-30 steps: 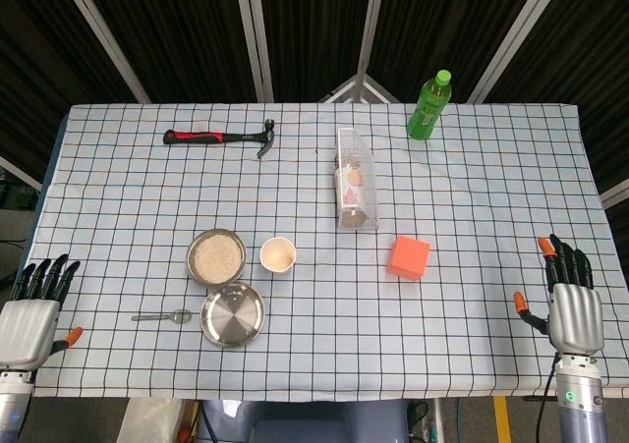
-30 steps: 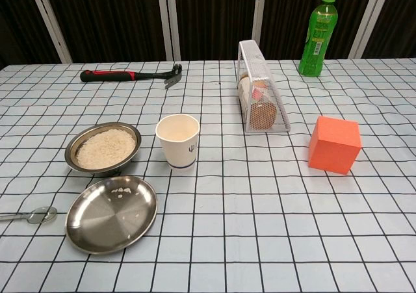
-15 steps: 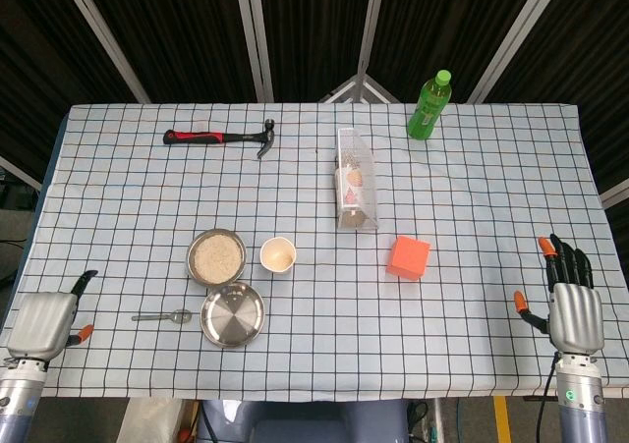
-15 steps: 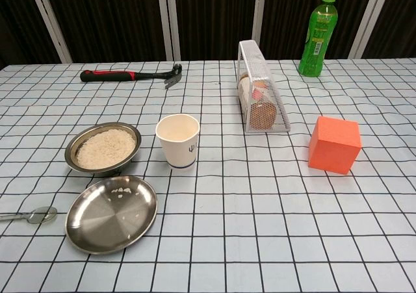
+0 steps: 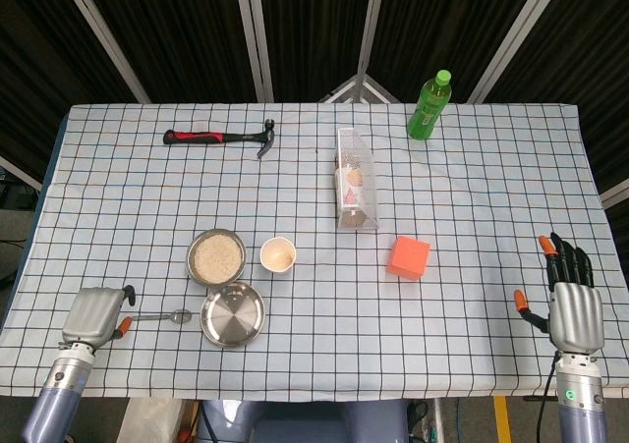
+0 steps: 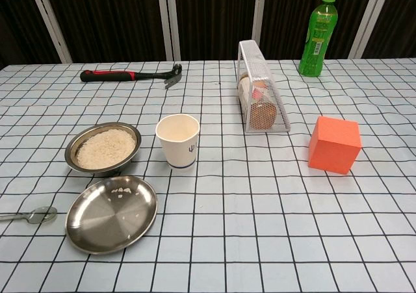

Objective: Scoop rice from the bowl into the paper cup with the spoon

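The scooping has not begun: the spoon [image 5: 165,316] lies flat on the counter [image 5: 472,197] beside the empty plate [image 5: 233,314], the bowl [image 5: 216,256] is full of rice, and the paper cup [image 5: 278,255] looks empty. The left robot hand [image 5: 91,315] sits just at the spoon's handle end (whether its fingers are spread or curled I cannot tell), while the right robot hand [image 5: 570,301] rests spread and empty at the near edge, so grasping, scooping and pouring all remain.

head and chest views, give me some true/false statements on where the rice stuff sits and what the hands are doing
1. The spoon lies flat on the table. True.
2. The bowl holds rice. True.
3. The paper cup lies tipped on its side. False: it stands upright beside the bowl.
4. The right hand grips the green bottle. False: it holds nothing, fingers apart, at the table's near edge.
5. The left hand is at the spoon's handle end. True.
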`<state>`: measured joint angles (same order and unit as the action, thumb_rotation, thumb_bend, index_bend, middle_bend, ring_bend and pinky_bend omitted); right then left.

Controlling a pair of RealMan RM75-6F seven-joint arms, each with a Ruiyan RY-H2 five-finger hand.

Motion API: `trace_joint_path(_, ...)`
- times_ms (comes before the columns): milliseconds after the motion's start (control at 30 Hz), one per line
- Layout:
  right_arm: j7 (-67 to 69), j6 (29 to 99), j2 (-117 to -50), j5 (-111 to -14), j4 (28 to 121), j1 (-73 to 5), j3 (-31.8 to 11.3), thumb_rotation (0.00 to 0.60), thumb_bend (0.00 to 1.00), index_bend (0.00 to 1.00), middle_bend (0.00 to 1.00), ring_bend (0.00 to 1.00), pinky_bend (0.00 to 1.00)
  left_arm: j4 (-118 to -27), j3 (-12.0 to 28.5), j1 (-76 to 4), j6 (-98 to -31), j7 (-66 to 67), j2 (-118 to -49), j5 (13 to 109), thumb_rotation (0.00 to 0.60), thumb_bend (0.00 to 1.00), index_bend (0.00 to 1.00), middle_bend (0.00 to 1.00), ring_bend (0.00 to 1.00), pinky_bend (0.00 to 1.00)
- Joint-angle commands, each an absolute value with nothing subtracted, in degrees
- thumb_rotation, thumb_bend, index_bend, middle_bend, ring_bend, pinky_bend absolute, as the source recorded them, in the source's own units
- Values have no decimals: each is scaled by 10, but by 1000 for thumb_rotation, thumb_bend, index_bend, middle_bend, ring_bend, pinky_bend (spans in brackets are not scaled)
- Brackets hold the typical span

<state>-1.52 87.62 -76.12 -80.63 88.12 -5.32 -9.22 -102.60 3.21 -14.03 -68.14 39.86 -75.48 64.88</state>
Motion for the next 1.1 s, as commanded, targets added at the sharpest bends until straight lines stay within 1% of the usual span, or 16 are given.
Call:
trace_joint_path(33, -15, 876, -761, -807, 881, -53, -92, 600, 379, 0, 0, 0, 0, -1019, 34, -154, -677, 421, -776, 627, 600, 369, 471, 1000, 1000, 1000)
trace_joint_path(267, -17, 879, -762, -806, 882, -52, -93, 600, 379, 0, 0, 0, 0, -1009, 29, -169, -677, 455, -806, 597, 600, 369, 476, 1000, 1000, 1000)
trace_joint_path(500, -19, 881, -763, -807, 883, -52, -93, 600, 379, 0, 0, 0, 0, -996, 23, -175, -679, 464, -824, 576, 600, 384, 504, 1000, 1000, 1000)
trace_joint_path(833, -21, 882, -763, -807, 884, -52, -93, 600, 379, 0, 0, 0, 0, -982, 15, -181, -682, 462, -828, 561, 600, 388, 483, 1000, 1000, 1000)
trace_joint_path(1100, -20, 883, -765, -806, 883, -52, -95, 600, 379, 0, 0, 0, 0, -977, 9, -187, -679, 460, -831, 551, 600, 424, 480, 1000, 1000, 1000)
